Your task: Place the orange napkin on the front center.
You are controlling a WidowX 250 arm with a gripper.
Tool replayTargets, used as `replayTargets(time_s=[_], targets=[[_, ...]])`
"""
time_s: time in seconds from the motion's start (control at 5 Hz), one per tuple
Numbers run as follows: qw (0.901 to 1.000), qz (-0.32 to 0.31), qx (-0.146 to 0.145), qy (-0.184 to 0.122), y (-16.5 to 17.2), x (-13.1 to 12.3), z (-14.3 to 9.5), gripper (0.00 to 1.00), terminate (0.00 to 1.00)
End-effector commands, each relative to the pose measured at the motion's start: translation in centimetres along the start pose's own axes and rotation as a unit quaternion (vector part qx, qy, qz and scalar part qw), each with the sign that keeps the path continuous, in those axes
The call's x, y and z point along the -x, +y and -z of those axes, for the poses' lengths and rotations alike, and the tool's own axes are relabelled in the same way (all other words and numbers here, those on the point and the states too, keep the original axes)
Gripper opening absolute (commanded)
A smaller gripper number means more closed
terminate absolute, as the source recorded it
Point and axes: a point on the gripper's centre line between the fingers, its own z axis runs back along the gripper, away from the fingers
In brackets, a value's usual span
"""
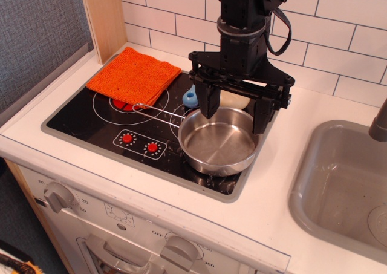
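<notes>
The orange napkin lies flat and folded on the back left of the black cooktop, over the left burner ring. My gripper hangs open over the steel pan at the cooktop's right, its two black fingers spread above the pan's far rim. It holds nothing. The napkin is well to the left of the gripper.
The pan's thin handle points left toward the napkin. A blue ring-shaped toy and a pale round object sit behind the pan. The grey sink is at right. Stove knobs line the front panel. A tiled wall stands behind.
</notes>
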Motion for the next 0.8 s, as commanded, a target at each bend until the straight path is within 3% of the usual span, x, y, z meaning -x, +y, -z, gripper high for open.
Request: replayTargets(time_s=[0.0, 0.2, 0.4, 0.6], targets=[[1.0, 0.0, 0.0, 0.0, 0.0, 0.0, 0.0, 1.0, 0.0], [0.9992, -0.034, 0.019, -0.01, 2.2, -1.6, -0.2, 1.0, 0.0], [0.9973, -0.07, 0.012, -0.019, 6.3, -3.7, -0.7, 1.0, 0.0], [0.9981, -0.045, -0.041, -0.007, 11.0, -5.2, -0.4, 1.0, 0.0]])
